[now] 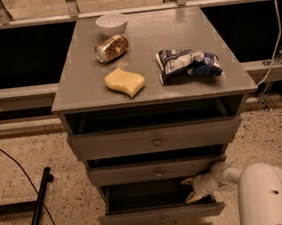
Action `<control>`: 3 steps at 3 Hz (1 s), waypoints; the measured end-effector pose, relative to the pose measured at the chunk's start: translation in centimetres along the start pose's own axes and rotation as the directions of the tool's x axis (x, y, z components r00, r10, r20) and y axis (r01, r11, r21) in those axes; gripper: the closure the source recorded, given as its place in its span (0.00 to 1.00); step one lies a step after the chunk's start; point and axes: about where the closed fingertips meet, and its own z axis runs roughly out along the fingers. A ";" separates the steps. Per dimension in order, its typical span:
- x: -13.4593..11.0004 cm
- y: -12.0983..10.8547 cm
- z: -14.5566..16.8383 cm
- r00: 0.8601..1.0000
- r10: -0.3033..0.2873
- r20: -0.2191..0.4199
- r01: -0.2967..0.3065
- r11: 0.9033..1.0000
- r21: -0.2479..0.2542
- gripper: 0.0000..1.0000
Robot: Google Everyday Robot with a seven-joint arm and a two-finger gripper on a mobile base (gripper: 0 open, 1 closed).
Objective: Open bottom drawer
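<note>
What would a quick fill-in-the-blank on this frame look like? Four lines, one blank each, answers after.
1. The cabinet has ____ drawers.
2. The gripper reaches into the partly open bottom drawer, whose front bears a small round ____.
3. The can lies on its ____.
4. The sponge beside the chip bag is coloured ____.
Answers: three; knob; side; yellow.
</note>
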 end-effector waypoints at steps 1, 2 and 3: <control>0.0 0.0 0.0 1.000 0.000 0.000 0.000 1.000 0.000 0.14; 0.0 0.0 0.0 1.000 0.000 0.000 0.000 1.000 0.000 0.36; 0.0 0.0 0.0 1.000 0.000 0.000 0.000 1.000 0.000 0.60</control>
